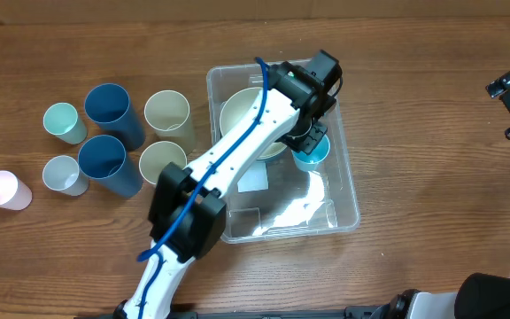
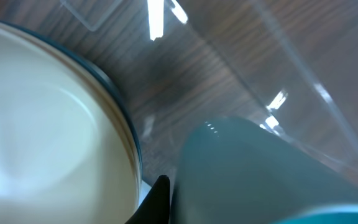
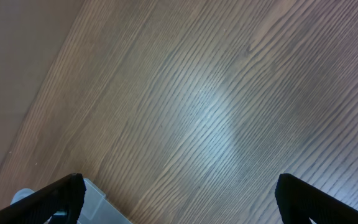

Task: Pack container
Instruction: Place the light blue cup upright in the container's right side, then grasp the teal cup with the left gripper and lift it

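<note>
My left gripper (image 1: pixel 306 139) is down inside the container (image 1: pixel 347 202), which sits mid-table. The gripper is right at a teal cup (image 1: pixel 315 156) that stands beside a cream bowl (image 1: pixel 235 113) in the container's far half. I cannot tell whether my fingers clamp the cup or merely flank it. My right gripper (image 3: pixel 179 199) hangs spread wide over the wooden table (image 3: pixel 197 93), well apart from the container.
</note>
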